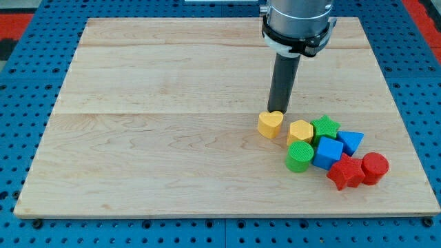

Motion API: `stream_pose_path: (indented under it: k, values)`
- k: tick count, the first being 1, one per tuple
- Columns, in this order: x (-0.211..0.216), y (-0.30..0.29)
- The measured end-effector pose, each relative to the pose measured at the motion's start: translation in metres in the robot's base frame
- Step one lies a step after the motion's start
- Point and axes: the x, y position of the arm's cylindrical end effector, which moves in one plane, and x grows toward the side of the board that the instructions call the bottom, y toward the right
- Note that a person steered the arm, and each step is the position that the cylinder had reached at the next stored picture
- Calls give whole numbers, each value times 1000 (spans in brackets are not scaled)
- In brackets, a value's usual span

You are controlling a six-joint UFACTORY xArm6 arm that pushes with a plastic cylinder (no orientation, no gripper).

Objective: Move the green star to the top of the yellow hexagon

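Note:
The green star (325, 127) lies at the view's right, touching the right side of the yellow hexagon (300, 131). My tip (277, 110) rests on the board just above the yellow heart (270, 123), up and to the left of the hexagon and the star. The tip is touching or nearly touching the heart's upper edge. It is apart from the star.
A green cylinder (299, 156), a blue cube (328, 152), a blue triangle (351, 141), a red star (345, 172) and a red cylinder (375, 167) cluster below and right of the hexagon. The wooden board (172, 103) sits on a blue pegboard.

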Motion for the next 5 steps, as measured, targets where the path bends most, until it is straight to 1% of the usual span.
stream_pose_path:
  k: [2, 3, 4, 5]
  values:
    - [0, 5]
    - [-41, 63]
    - [-24, 176]
    - [71, 195]
